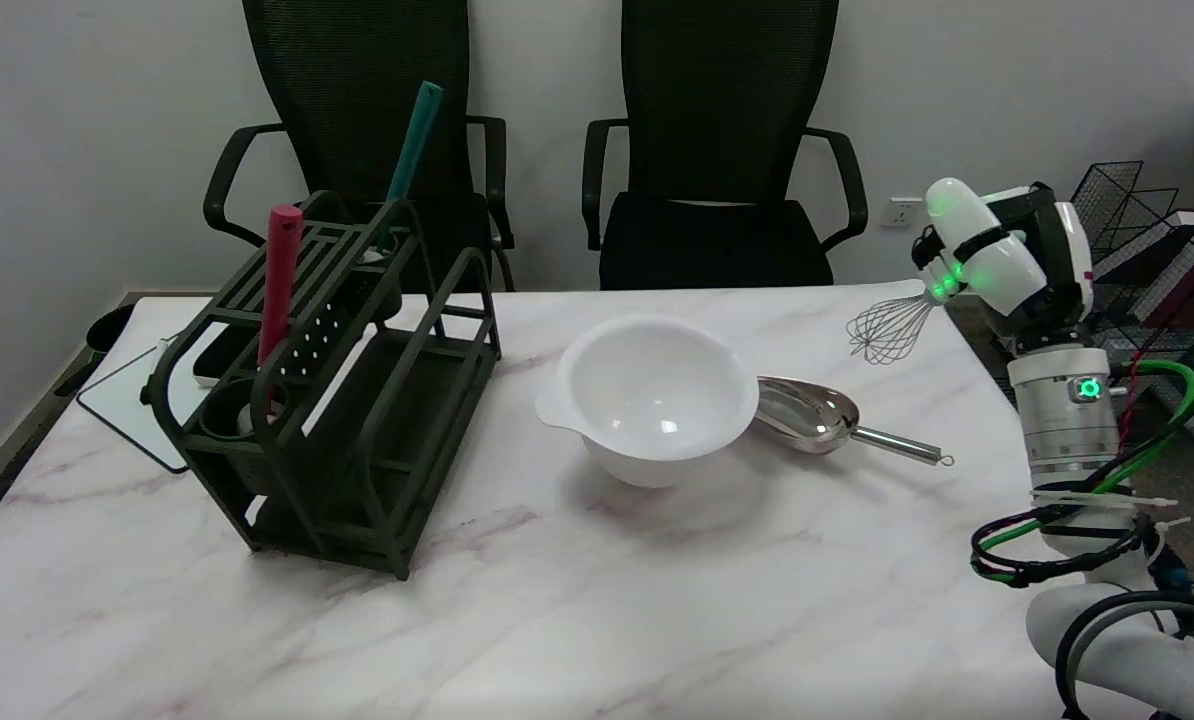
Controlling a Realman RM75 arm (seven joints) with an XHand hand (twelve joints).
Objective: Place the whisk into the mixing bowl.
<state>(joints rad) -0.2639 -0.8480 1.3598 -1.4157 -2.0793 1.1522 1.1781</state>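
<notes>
The desk (597, 620) is white marble veined with faint pink and grey, and on it stand a plain white mixing bowl (657, 400) and a dark olive-green rack (337, 400). In the rack stand a red handle (279, 280) and a teal one (412, 140). Right of the bowl lies a shiny silver scoop (817, 415), and a silver wire whisk (889, 330) is held by the white-and-black robot hand (997, 260) lit with green.

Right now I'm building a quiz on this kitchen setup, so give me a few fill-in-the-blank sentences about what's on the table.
1. The right hand holds the ____ above the table's far right edge.
2. The white mixing bowl is ____ inside.
3. The metal scoop lies just to the ____ of the bowl in the picture.
4. A red-handled utensil stands in the dark green ____.

Missing words: whisk; empty; right; rack
</notes>
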